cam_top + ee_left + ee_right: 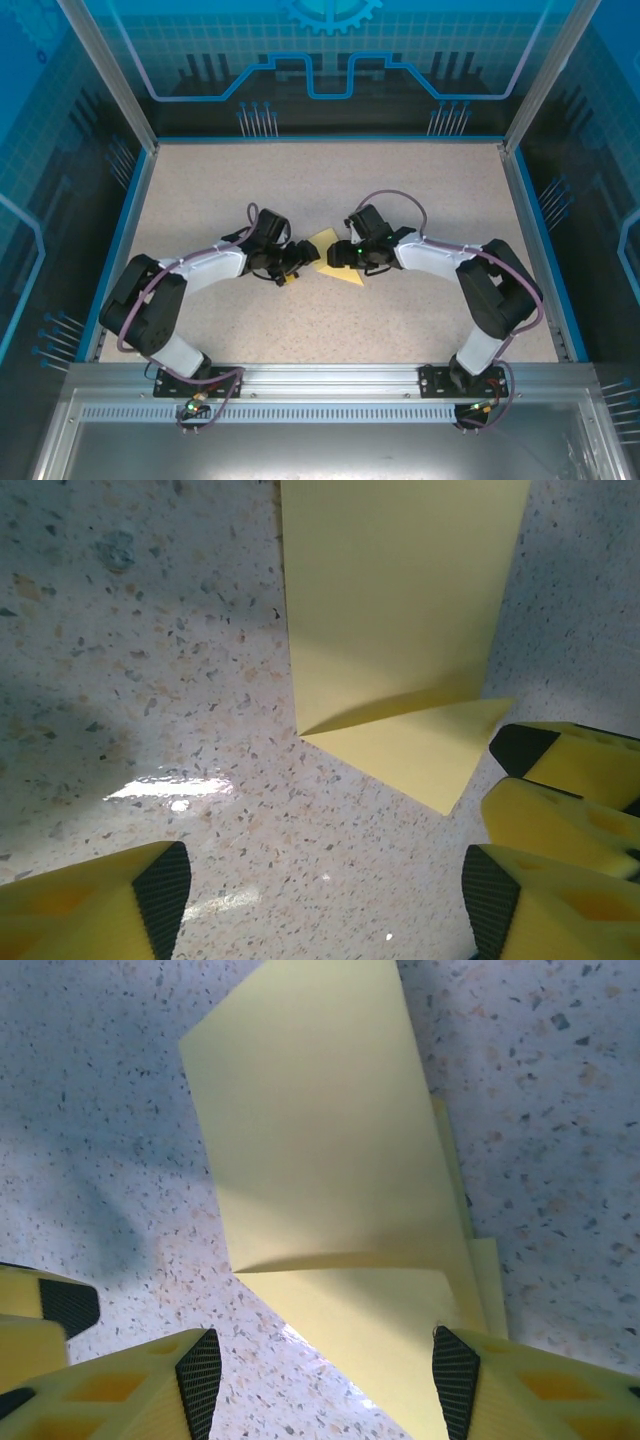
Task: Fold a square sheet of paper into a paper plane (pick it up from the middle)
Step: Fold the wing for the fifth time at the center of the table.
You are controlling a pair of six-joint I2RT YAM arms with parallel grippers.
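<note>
Desk [430, 180]: speckled beige, blue-rimmed.
Walls [330, 60]: blue printed panels.
Square sheet of paper [400, 600]: desk centre, partly folded.
Left claw [325, 895]: apart.
Right claw [325, 1370]: apart.

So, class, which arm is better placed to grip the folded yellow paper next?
Right, probably. The right gripper stands open with the folded sheet of paper reaching between its fingers; the left gripper is open over bare table, the paper's corner ahead of it.
</note>
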